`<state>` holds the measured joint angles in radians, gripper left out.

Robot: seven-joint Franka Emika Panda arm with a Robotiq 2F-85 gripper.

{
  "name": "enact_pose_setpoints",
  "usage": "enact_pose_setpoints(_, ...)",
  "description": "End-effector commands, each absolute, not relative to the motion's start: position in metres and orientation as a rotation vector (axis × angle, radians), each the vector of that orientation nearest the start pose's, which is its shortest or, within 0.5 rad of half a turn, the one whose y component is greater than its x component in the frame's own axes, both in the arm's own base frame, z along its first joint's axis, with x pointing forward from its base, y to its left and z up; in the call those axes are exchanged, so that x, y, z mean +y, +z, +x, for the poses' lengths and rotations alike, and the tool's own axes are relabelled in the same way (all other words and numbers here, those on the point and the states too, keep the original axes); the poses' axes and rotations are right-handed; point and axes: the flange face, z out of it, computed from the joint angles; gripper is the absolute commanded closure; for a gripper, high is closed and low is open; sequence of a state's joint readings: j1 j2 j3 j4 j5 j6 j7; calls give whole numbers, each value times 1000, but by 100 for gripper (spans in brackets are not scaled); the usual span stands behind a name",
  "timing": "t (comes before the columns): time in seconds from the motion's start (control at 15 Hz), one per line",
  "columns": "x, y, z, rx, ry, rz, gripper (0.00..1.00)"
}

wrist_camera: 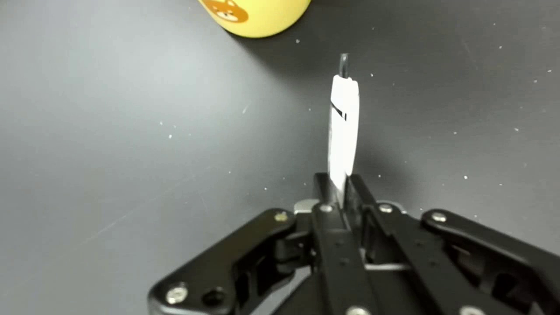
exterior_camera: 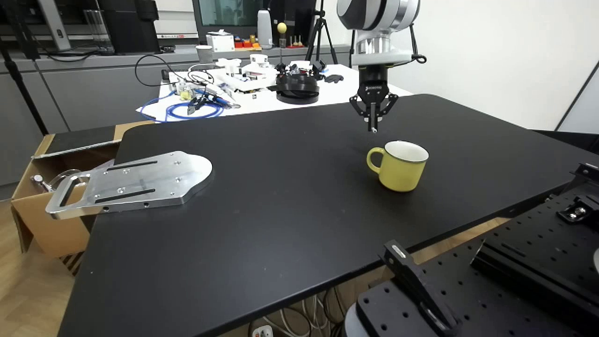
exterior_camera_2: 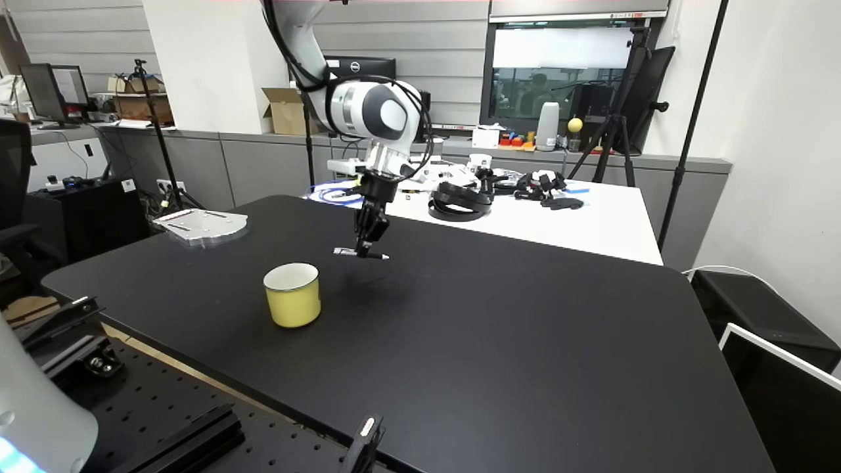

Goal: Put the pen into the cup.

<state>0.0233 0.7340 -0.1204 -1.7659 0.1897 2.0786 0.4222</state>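
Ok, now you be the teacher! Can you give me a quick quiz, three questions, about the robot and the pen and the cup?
1. What is holding the pen?
2. How is the cup placed on the table? a) upside down b) upright c) on its side
3. True or false: the pen is already in the cup.

Key:
1. The robot's end effector, closed on it.
2. b
3. False; it is outside the cup.
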Motion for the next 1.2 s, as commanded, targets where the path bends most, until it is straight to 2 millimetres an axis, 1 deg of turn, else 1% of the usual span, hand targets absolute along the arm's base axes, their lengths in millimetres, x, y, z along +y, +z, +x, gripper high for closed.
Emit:
enact_pose_setpoints(0.0,-64,154,610,956,783,-2823,97)
enact_pose_setpoints(0.2,-72,167,605,876,979,-2708,97)
enact_pose_setpoints(0.33,-74,172,599,824,1112,-2619,97)
enact_pose_setpoints(0.53,-74,176,592,771,1261,-2508,97)
enact_pose_setpoints(0.8,-73,173,581,719,1410,-2388,97)
enact_pose_setpoints(0.93,-70,166,575,698,1481,-2330,97)
enact_pose_setpoints(1.13,-61,154,566,665,1570,-2257,97)
